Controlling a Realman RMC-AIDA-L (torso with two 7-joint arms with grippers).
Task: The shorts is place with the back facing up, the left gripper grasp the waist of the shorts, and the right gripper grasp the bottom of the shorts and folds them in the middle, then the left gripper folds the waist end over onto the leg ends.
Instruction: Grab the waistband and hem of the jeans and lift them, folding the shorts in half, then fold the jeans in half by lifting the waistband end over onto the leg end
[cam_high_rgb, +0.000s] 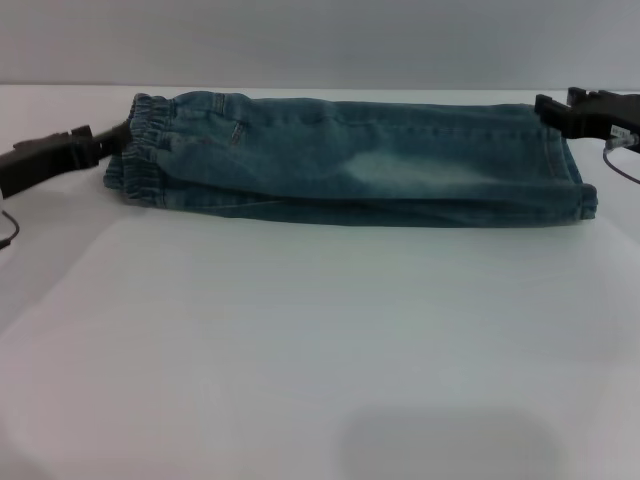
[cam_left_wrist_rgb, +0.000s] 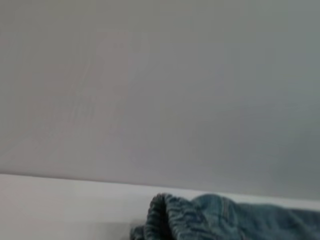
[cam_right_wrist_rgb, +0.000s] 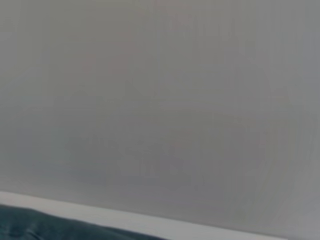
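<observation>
The shorts (cam_high_rgb: 360, 155) lie across the far part of the white table (cam_high_rgb: 320, 340), folded lengthwise into a long double-layered strip. Their ruffled waist (cam_high_rgb: 145, 150) is at the left and the flat leg ends (cam_high_rgb: 565, 160) are at the right. The left gripper (cam_high_rgb: 112, 140) meets the waist's outer edge from the left. At the far corner of the bottom of the shorts, the right gripper (cam_high_rgb: 548, 108) touches the hem. The left wrist view shows the gathered waist (cam_left_wrist_rgb: 172, 217) close up. A strip of denim (cam_right_wrist_rgb: 30, 227) shows in the right wrist view.
A plain grey wall (cam_high_rgb: 320, 40) rises right behind the table's far edge. A thin grey cable (cam_high_rgb: 622, 155) hangs by the right gripper. A wide stretch of white tabletop lies in front of the shorts.
</observation>
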